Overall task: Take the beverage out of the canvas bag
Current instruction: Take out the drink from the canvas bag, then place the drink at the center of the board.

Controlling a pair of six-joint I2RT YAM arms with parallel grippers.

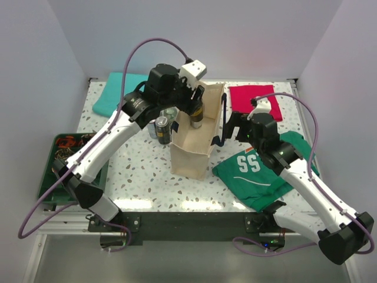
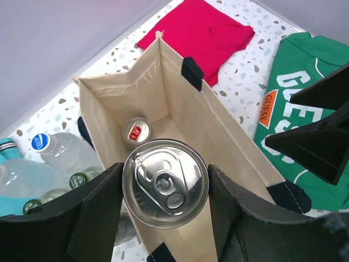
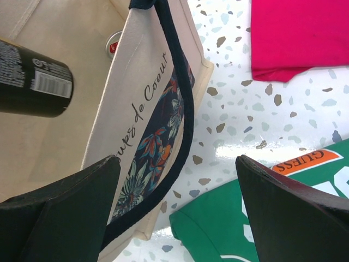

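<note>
The canvas bag (image 1: 191,147) stands upright mid-table, its mouth open (image 2: 180,109). My left gripper (image 1: 195,106) is shut on a dark beverage can (image 1: 196,121) and holds it upright over the bag's mouth; the silver lid (image 2: 165,183) sits pinched between both fingers. A second, red-topped can (image 2: 136,131) stands on the bag's floor. My right gripper (image 1: 227,127) is open at the bag's right side, where the navy strap (image 3: 185,136) and the printed wall (image 3: 136,114) lie beyond its fingertips (image 3: 177,207) unpinched. The held can (image 3: 32,79) shows at the upper left of the right wrist view.
Another can (image 1: 162,130) and clear bottles (image 2: 54,164) stand just left of the bag. A red cloth (image 1: 253,100) lies at the back right, a green shirt (image 1: 265,171) at the front right and a teal cloth (image 1: 121,91) at the back left. A green tray (image 1: 62,165) sits off the table's left edge.
</note>
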